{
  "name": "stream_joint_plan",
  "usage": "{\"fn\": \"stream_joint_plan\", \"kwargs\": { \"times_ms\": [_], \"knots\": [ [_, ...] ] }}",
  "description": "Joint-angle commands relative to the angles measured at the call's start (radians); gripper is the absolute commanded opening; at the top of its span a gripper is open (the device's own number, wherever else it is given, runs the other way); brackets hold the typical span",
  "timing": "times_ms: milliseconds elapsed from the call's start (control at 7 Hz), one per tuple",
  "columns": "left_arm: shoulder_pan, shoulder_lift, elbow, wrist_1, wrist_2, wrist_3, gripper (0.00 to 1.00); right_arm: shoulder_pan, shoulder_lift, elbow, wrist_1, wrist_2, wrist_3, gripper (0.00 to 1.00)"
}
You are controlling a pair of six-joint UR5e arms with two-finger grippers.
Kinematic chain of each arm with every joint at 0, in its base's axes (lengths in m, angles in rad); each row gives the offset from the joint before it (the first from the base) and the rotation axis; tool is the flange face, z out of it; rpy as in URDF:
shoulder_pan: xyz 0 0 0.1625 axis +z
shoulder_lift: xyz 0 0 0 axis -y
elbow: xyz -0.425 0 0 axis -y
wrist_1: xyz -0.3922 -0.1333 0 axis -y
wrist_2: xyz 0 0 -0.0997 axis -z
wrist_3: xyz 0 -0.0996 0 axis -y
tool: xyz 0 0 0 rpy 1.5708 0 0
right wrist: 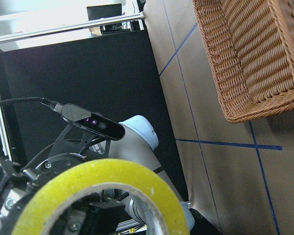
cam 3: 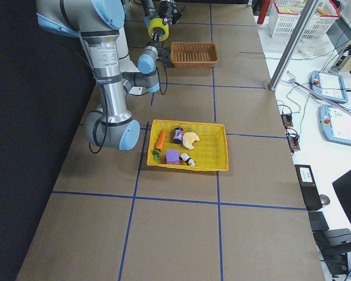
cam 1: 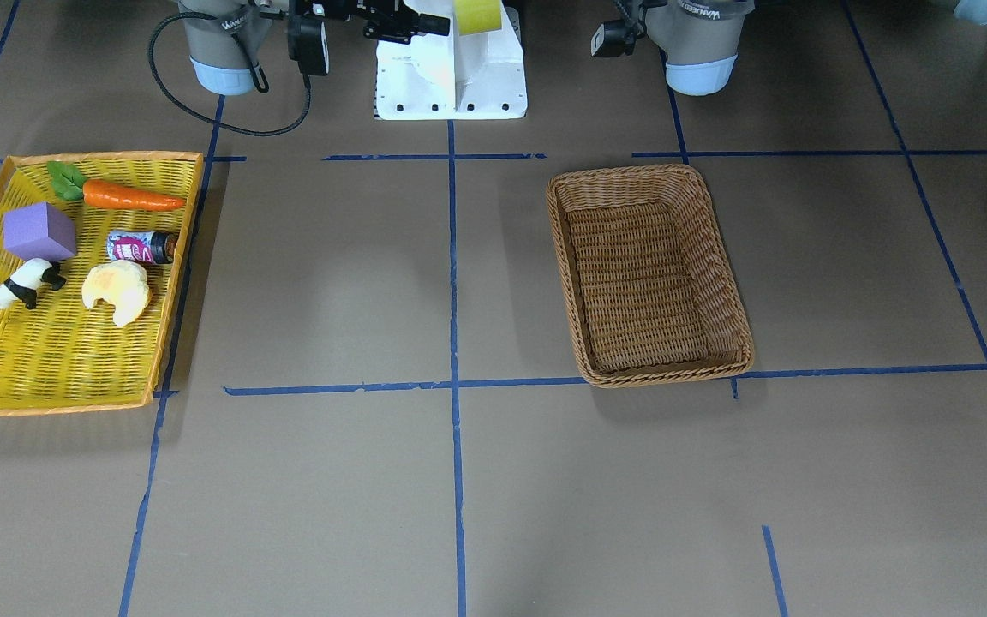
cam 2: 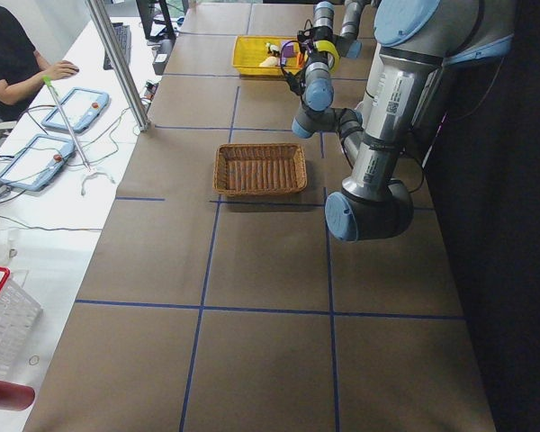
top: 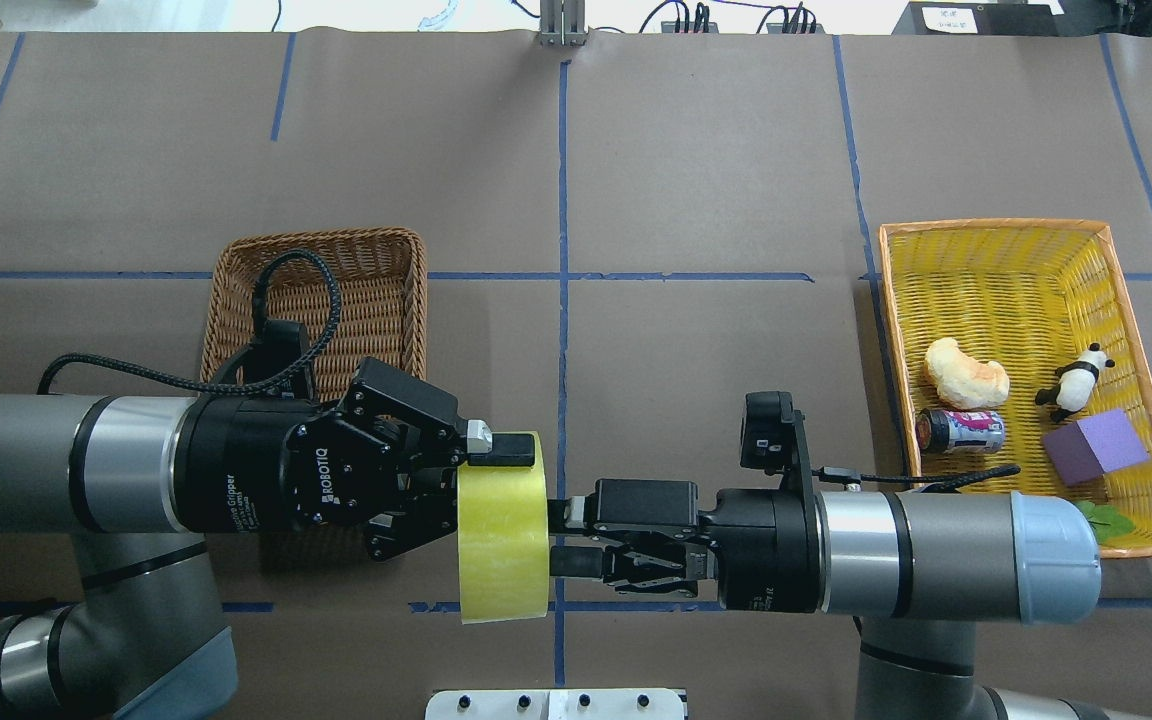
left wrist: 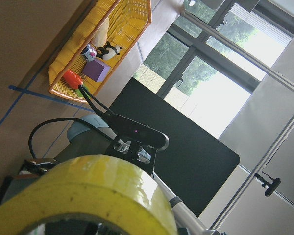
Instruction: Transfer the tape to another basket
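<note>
The tape (top: 503, 530), a wide yellow-green roll, hangs on edge in the air between my two grippers, near the table's front middle. My left gripper (top: 511, 465) has one finger (top: 508, 447) over the roll's far rim; its other finger is hidden behind the roll, and it looks closed on the roll's wall. My right gripper (top: 556, 538) reaches in from the other side, its fingers opening wide at the tape. The roll fills the bottom of both the left wrist view (left wrist: 88, 191) and the right wrist view (right wrist: 103, 181). The brown wicker basket (top: 316, 238) stands empty behind my left gripper, and it also shows in the front view (cam 1: 673, 373).
A shallow yellow tray (top: 991, 226) at the right holds a croissant toy (top: 966, 372), a small can (top: 961, 430), a panda figure (top: 1076, 378), a purple block (top: 1094, 445) and a carrot (cam 1: 129, 197). A white base plate (cam 1: 451, 81) sits at the table's near edge.
</note>
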Motion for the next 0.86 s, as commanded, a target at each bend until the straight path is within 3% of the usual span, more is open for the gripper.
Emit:
{"fn": "stream_joint_plan", "kwargs": {
  "times_ms": [0, 286, 571, 714],
  "knots": [
    [-0.001, 0.004, -0.007, 0.000, -0.008, 0.003, 0.00, 0.001, 0.000, 0.001, 0.000, 0.000, 0.000, 1.00],
    [-0.056, 0.007, -0.007, 0.005, -0.055, 0.009, 0.00, 0.011, -0.002, 0.004, -0.002, -0.002, -0.001, 1.00],
    [-0.222, 0.007, 0.044, 0.041, -0.246, 0.013, 0.00, 0.075, -0.017, 0.001, -0.034, 0.020, -0.015, 1.00],
    [-0.266, 0.007, 0.067, 0.084, -0.315, 0.067, 0.00, 0.146, -0.017, 0.004, -0.108, 0.088, -0.068, 1.00]
  ]
}}
